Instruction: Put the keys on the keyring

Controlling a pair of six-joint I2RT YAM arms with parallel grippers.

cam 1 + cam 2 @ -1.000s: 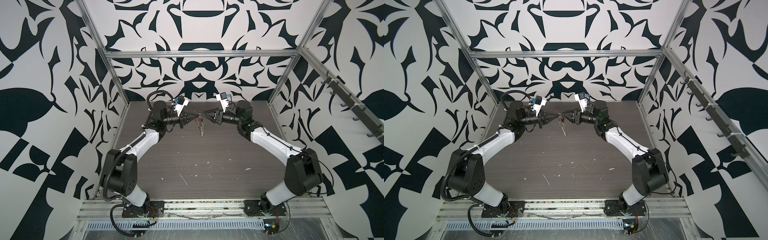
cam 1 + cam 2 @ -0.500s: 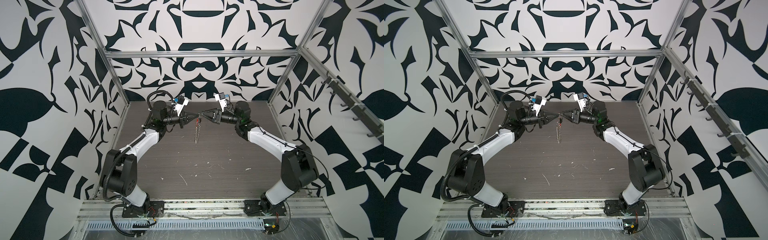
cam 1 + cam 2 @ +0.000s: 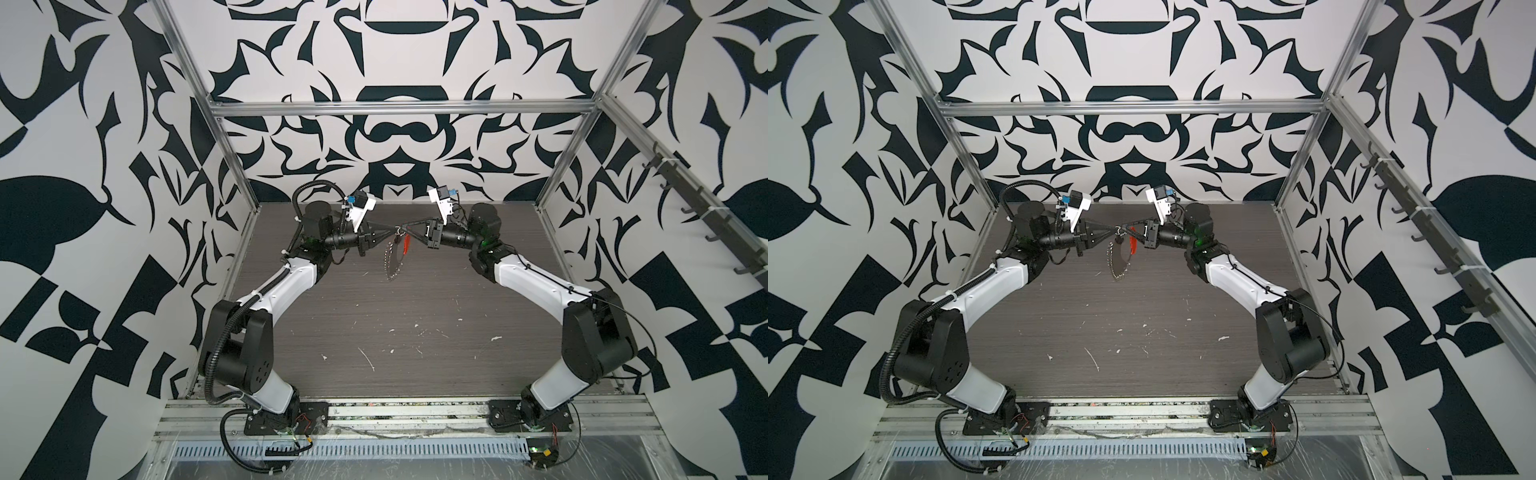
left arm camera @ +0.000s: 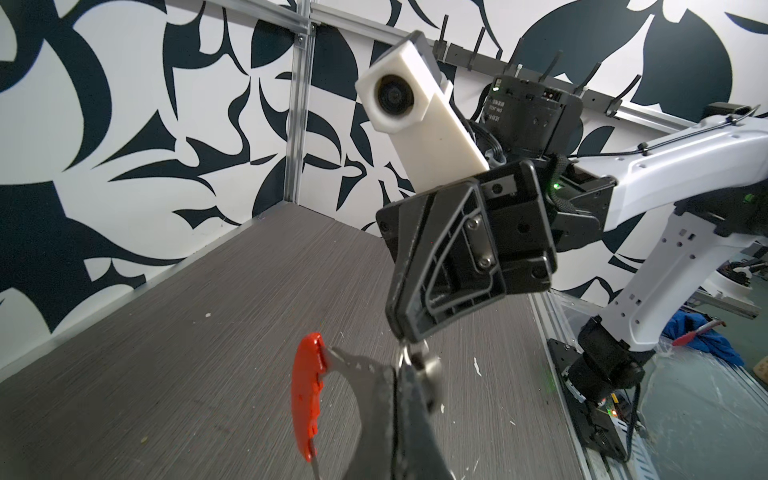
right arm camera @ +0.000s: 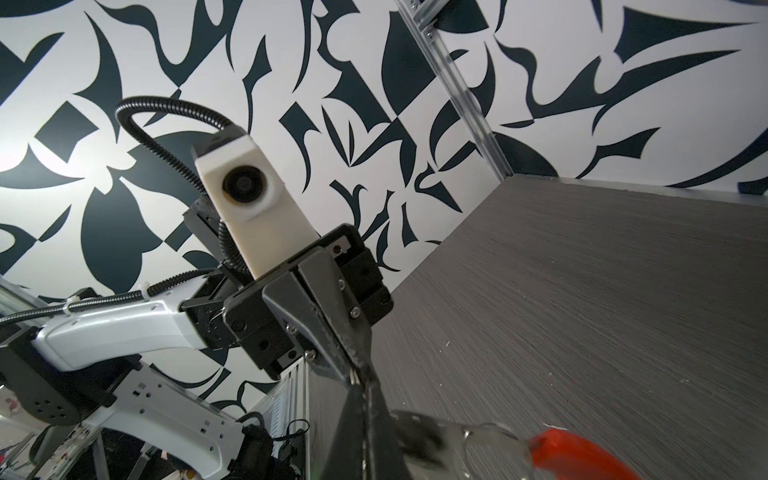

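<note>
Changed from a moment ago: keyring point(image 3: 386, 261) no longer a thin straight strand but an open oval, and right gripper point(image 3: 403, 228) narrowed to fully closed. Long axis near vertical, red section point(image 3: 406, 246) on the right. Hangs above the table's point(image 3: 374, 316) far middle, just under the touching tips, pinched by the closed left gripper point(image 3: 392, 228). Cannot tell what the right one grips.

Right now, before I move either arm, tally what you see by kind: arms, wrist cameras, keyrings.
arms: 2, left arm, right arm
wrist cameras: 2, left wrist camera, right wrist camera
keyring: 1
total: 5
</note>
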